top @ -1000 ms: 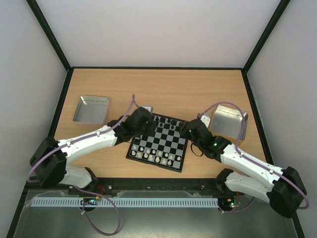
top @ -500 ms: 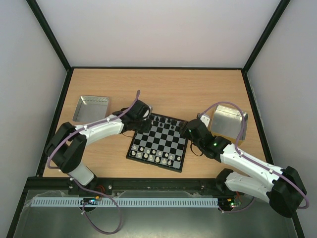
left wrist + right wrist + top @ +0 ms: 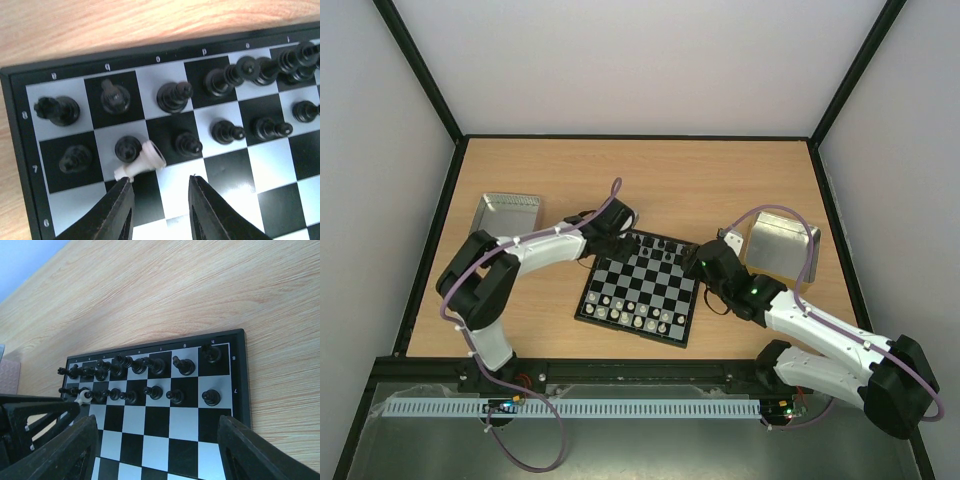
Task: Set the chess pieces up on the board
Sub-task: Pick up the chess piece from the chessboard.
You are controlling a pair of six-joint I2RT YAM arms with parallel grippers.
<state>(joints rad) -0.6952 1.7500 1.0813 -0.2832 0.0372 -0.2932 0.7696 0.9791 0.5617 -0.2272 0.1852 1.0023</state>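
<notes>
The board [image 3: 645, 286] sits on the wooden table [image 3: 650, 180] between the two arms, turned a little so that its far-left corner points toward the table's far edge. The black chessmen [image 3: 658, 246] fill the two far ranks and the white chessmen [image 3: 635, 319] stand along the near ranks, with bare checks running across the middle between them. One white pawn [image 3: 141, 160] lies on its side among the black pawns near the far-left corner, just beside a black pawn [image 3: 127, 148] and seemingly touching it. The left gripper [image 3: 159, 182] hangs over that corner with its fingers apart and nothing between them; the toppled pawn lies just off its left fingertip, close to the board's left border. The right gripper [image 3: 157, 420] hovers over the right side of the board, its fingers spread wide and holding nothing. The right metal tray [image 3: 782, 245] lies just right of that arm. Plain wood stretches beyond the board's far edge.
</notes>
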